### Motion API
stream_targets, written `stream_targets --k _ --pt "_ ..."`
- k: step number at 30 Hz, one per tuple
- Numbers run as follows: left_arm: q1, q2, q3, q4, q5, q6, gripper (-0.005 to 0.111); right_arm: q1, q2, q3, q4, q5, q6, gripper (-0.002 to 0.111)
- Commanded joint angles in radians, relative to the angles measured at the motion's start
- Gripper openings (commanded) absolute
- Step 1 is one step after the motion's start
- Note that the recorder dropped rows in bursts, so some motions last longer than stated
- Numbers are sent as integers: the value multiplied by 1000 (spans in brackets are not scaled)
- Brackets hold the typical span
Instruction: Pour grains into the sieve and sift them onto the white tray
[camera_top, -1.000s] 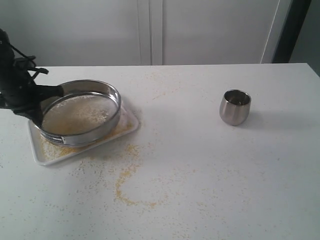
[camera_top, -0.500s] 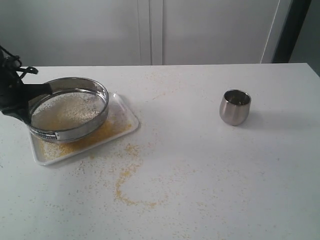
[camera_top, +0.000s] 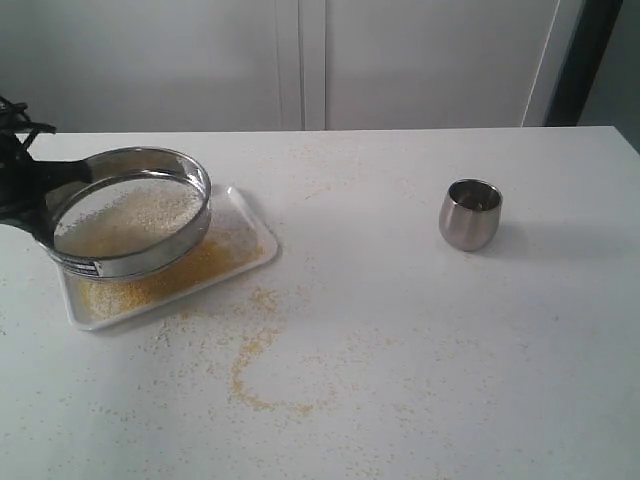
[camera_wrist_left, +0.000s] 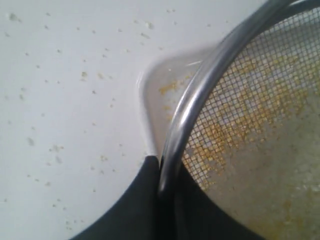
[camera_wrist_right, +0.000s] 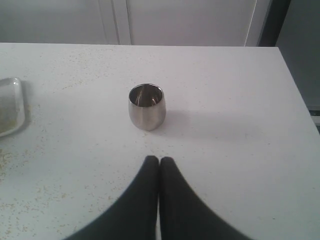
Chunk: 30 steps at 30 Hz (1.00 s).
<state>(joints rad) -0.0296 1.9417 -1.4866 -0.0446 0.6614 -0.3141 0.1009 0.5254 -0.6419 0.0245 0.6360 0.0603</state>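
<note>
We hold the sieve (camera_top: 140, 263) by its rim, left claw (camera_wrist_left: 161, 167) pinched tight, over the white tray (camera_top: 262, 238) so the grains (camera_top: 135, 210) land there; the right claw (camera_wrist_right: 159, 162) is closed and empty.

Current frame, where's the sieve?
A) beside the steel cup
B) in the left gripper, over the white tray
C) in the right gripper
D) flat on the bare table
B: the left gripper pinches the sieve by its rim, mesh over the white tray; the right gripper is shut on nothing.
</note>
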Motion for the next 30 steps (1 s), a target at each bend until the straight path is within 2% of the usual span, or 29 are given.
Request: stream_targets --k 1,3,4,6,9,11,14,16,18,20,22,23,26,28,30 --pt "-62 -21 -3 1 -38 89 0 -8 -4 4 1 -8 3 0" --pt "-23 -21 -3 113 -25 -96 0 -8 -4 4 2 -9 3 0" --pt "-6 -19 -3 109 -16 -137 0 -8 -4 4 2 -9 3 0" --pt "5 -19 -3 45 -2 -81 0 -8 -4 4 2 -9 3 0" --pt "-33 -19 -3 -135 -19 116 0 -8 -4 4 3 -9 3 0" --pt "-53 -17 -3 -123 -66 202 0 -8 -4 4 3 -9 3 0" --pt "-26 -15 -3 2 -44 56 0 -8 -4 4 3 -9 3 0" --pt "2 -15 -3 11 -21 -48 0 -8 -4 4 5 -9 3 0" --pt "-11 -15 -3 -87 -10 -2 0 -8 -4 4 5 -9 3 0" --pt "-55 -17 -3 -210 -25 149 0 -8 -4 4 5 -11 3 0" --pt "-86 -17 -3 -183 -65 234 0 -8 -4 4 5 -11 3 0" --pt "-86 -15 -3 -126 -70 175 0 -8 -4 4 5 -11 3 0" --pt "-32 -10 -3 29 -39 -69 0 -8 -4 4 5 -11 3 0" --pt "-12 -10 -3 1 -21 -73 0 -8 -4 4 5 -11 3 0" --pt "-42 -10 -3 -92 -5 20 0 -8 -4 4 5 -11 3 0"
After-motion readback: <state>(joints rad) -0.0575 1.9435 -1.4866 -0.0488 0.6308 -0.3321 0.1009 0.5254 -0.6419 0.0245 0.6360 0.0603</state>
